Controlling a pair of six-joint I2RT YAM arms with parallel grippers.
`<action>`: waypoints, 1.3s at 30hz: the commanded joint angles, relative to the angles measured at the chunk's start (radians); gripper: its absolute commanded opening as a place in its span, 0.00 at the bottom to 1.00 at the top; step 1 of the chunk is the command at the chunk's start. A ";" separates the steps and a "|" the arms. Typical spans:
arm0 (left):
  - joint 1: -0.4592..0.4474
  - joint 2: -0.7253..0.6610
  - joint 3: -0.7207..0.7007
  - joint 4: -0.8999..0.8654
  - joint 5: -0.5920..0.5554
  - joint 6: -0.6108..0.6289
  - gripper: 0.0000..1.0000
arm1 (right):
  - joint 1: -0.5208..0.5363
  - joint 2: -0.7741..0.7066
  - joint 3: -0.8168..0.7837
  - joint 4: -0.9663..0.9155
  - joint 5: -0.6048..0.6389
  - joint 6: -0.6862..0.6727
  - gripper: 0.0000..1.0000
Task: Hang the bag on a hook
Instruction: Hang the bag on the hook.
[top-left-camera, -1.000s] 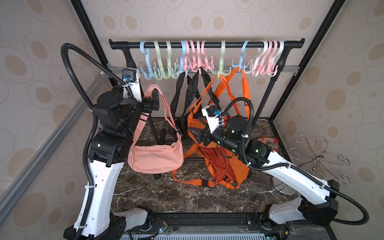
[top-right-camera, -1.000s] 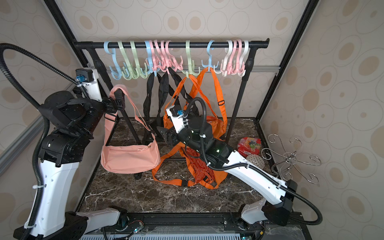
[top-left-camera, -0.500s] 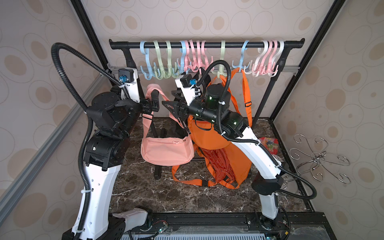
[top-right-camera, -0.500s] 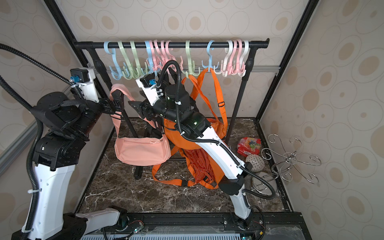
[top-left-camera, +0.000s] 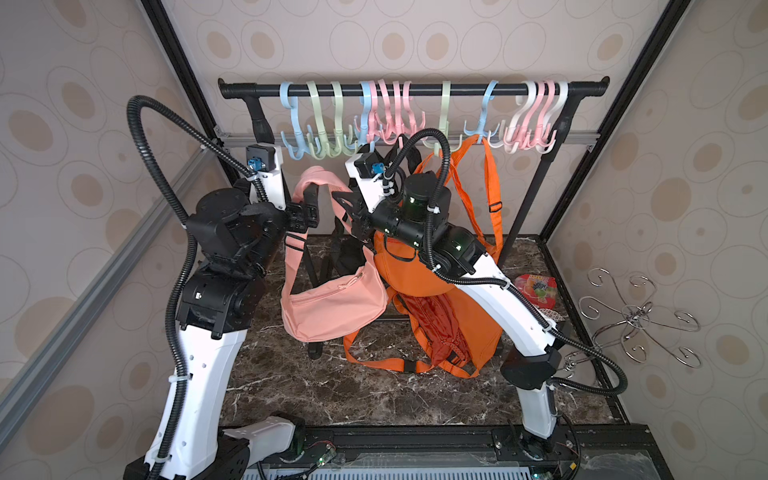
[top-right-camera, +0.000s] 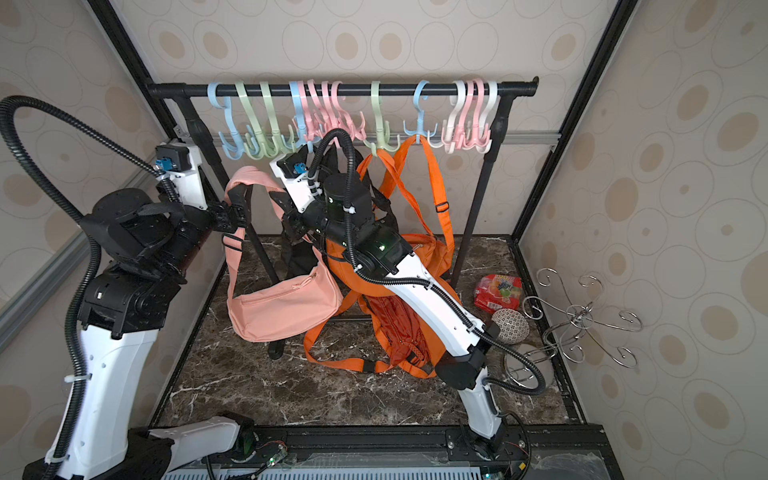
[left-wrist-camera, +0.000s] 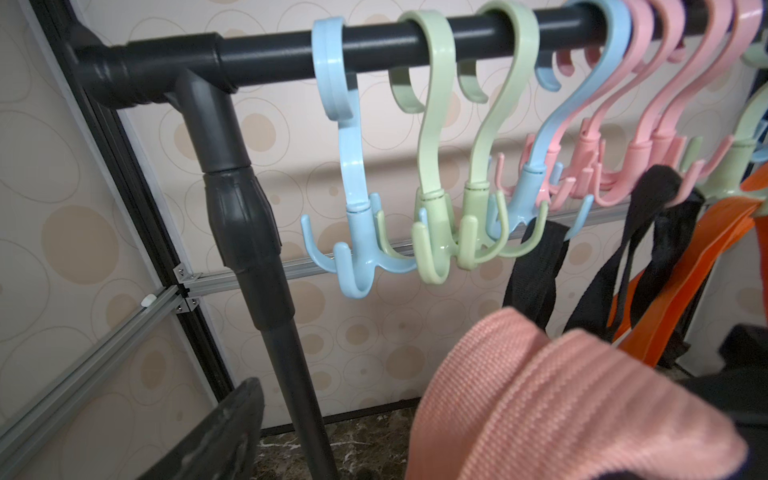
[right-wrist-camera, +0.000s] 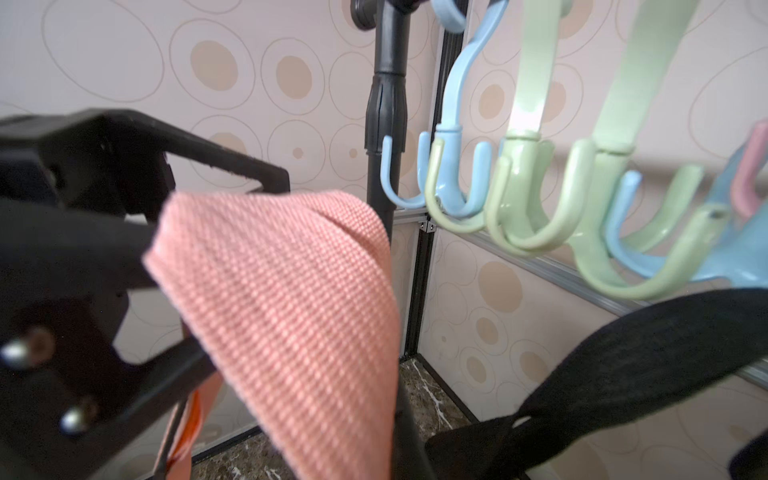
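Now the right fingers (right-wrist-camera: 83, 249), open a second ago, have been closed on the strap (top-left-camera: 313, 176) of the salmon-pink fabric shoulder bag (top-left-camera: 332, 305), which hangs between the arms below the pastel plastic hooks (top-left-camera: 320, 141). The left fingers (left-wrist-camera: 224, 428) are spread wide, with the strap draped over one; the loop is judged ready to be lifted onto a hook.

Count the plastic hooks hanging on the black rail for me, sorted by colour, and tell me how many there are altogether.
Blue hooks: 3
Green hooks: 3
Pink hooks: 6
White hooks: 2
Total: 14
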 joint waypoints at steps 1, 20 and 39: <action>0.004 -0.019 -0.009 0.070 0.026 0.003 0.70 | 0.001 -0.002 0.126 0.082 0.039 -0.038 0.00; 0.004 0.249 0.307 0.041 0.143 -0.028 0.00 | -0.083 0.101 0.246 0.229 0.048 -0.045 0.00; 0.004 0.562 0.721 -0.268 -0.008 -0.018 0.00 | -0.136 0.181 0.240 0.082 -0.066 0.047 0.00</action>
